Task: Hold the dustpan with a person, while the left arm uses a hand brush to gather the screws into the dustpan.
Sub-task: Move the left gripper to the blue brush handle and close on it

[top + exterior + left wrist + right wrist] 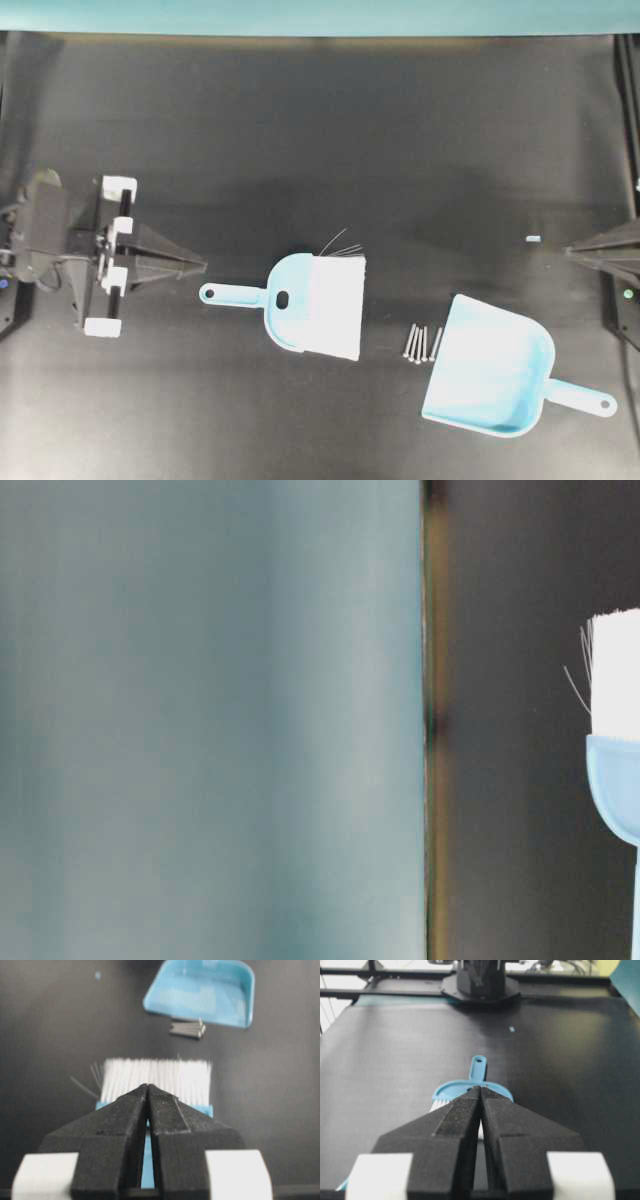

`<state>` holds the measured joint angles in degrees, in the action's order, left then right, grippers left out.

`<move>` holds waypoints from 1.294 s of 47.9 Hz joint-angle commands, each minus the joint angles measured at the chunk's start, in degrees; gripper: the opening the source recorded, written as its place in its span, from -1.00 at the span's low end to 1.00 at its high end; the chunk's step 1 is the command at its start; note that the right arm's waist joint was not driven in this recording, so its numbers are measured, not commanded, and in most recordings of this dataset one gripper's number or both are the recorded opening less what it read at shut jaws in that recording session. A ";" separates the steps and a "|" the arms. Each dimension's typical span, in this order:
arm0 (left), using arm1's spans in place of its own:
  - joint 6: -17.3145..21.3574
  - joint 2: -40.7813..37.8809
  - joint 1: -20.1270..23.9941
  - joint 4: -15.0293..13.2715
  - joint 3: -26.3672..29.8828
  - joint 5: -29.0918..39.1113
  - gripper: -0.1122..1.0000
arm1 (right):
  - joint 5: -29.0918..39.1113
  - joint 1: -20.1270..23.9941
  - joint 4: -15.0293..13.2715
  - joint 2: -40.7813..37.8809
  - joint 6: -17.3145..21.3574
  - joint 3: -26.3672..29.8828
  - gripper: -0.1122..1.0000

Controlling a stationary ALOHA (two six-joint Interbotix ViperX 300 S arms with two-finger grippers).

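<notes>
Left gripper (200, 265): closed, holding nothing; the jaws meet in a point at the 9 o'clock side of the overhead view, tip aimed toward 3 o'clock.
Right gripper (570, 252): closed and empty, at the 3 o'clock edge of the overhead view, tip aimed toward 9 o'clock.
Hand brush (310, 303): lies flat on the desk (300, 130) near centre, untouched. Long axis runs 9-to-3 o'clock, thin handle at the 9 o'clock end, white bristles at the 3 o'clock end.
Key relation: the brush handle end sits just beyond the left gripper's tip, a little toward 5 o'clock from it, close but apart. The left gripper is much the nearer of the two; the right one is well apart, across the screws and pan.
Left wrist view: hand brush (155, 1082) lies straight ahead past the shut jaws, bristles spread toward 12 o'clock.
Screws (422, 343): a tight bundle of thin silver-grey pieces, side by side, long axes roughly 12-to-6 o'clock. They lie on the desk between the bristles and the pan's mouth, just beside the mouth.
Dustpan (495, 370): lies at about 4 o'clock from centre, mouth toward 9 to 10 o'clock, handle toward 4 o'clock. No hand is in view holding it.
Dustpan contents: none visible; every screw seen is outside it.
Blue fleck (533, 239): small speck on the desk near the right gripper, kind unclear.
Judgement: the sweep has not begun; the left gripper must first open and take the handle.
</notes>
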<state>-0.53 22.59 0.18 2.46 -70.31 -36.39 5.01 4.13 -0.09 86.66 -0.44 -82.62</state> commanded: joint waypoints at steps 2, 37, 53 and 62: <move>0.00 -2.81 0.18 0.18 -0.35 -3.43 -0.77 | 6.77 0.00 0.00 3.34 0.35 0.26 -0.80; -2.55 -34.37 0.44 0.18 4.31 -19.69 0.73 | 10.28 0.00 0.00 3.25 -0.09 0.26 -0.80; -2.55 -40.69 0.44 0.18 10.37 -13.18 0.72 | 10.20 0.00 0.00 3.25 -0.09 0.09 -0.80; -2.55 -40.87 0.35 0.26 11.34 -10.81 0.72 | 10.20 0.00 0.00 3.25 -0.09 0.09 -0.80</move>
<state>-2.90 -17.75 0.44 2.55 -59.68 -48.52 15.91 4.13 -0.09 90.53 -0.26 -82.79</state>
